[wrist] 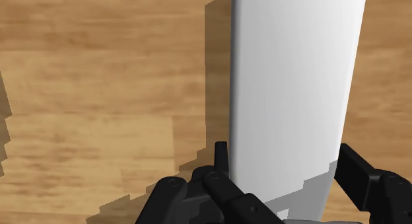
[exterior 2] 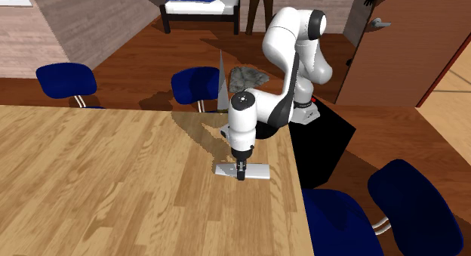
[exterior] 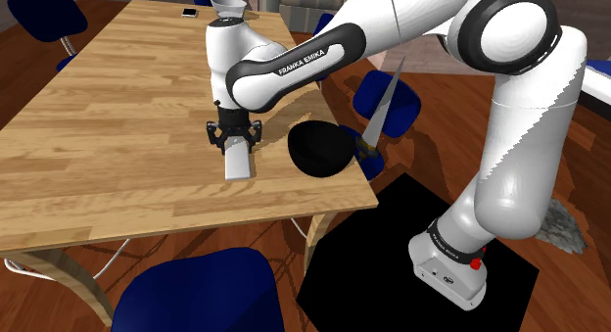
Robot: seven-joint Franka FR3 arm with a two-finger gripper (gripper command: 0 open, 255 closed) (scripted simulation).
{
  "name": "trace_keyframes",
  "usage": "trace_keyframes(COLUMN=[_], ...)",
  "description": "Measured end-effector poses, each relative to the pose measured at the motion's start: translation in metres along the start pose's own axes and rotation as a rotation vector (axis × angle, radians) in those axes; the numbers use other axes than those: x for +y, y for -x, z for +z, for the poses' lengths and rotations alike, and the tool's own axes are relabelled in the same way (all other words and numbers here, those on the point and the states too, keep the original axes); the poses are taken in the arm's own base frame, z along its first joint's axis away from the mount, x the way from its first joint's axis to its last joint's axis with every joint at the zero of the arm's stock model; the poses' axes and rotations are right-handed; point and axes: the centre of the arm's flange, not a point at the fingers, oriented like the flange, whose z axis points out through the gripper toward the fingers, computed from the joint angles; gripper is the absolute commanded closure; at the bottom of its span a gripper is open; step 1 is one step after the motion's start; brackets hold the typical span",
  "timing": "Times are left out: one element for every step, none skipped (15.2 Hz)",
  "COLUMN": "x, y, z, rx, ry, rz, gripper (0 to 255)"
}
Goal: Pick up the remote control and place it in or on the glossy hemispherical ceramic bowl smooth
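remote [exterior: 238, 164] lies on the table [exterior: 98, 134], bowl [exterior: 321, 149] apparently near the table's edge.

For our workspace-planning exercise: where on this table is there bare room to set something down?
Bare wood runs from the remote to the table edge on the shoulder view's left. Crowded: the corner where the gripper, remote and black bowl sit close.

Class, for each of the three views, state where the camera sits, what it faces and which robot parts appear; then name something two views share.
Shoulder view: beside and behind the stand, looking down over the table; the arm shows.
Second exterior view: across the table, facing the arm and gripper.
Wrist view: at the wrist, looking down at the remote; the gripper shows.
Shared: every view shows the remote at the gripper.
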Motion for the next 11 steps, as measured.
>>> trace_keyframes(x=[0.000, 0.000, 0.000, 0.000, 0.000, 0.000, 0.000, -0.001, 0.000, -0.001, 0.001], y=[0.000, 0.000, 0.000, 0.000, 0.000, 0.000, 0.000, 0.000, -0.001, 0.000, 0.001], z=[0.000, 0.000, 0.000, 0.000, -0.002, -0.005, -0.010, -0.015, -0.021, -0.026, -0.032], rx=[0.000, 0.000, 0.000, 0.000, 0.000, 0.000, 0.000, 0.000, 0.000, 0.000, 0.000], ry=[0.000, 0.000, 0.000, 0.000, 0.000, 0.000, 0.000, 0.000, 0.000, 0.000, 0.000], rz=[0.000, 0.000, 0.000, 0.000, 0.000, 0.000, 0.000, 0.000, 0.000, 0.000, 0.000], gripper=[255, 255, 255, 255, 255, 255, 255, 255, 255, 255, 255])
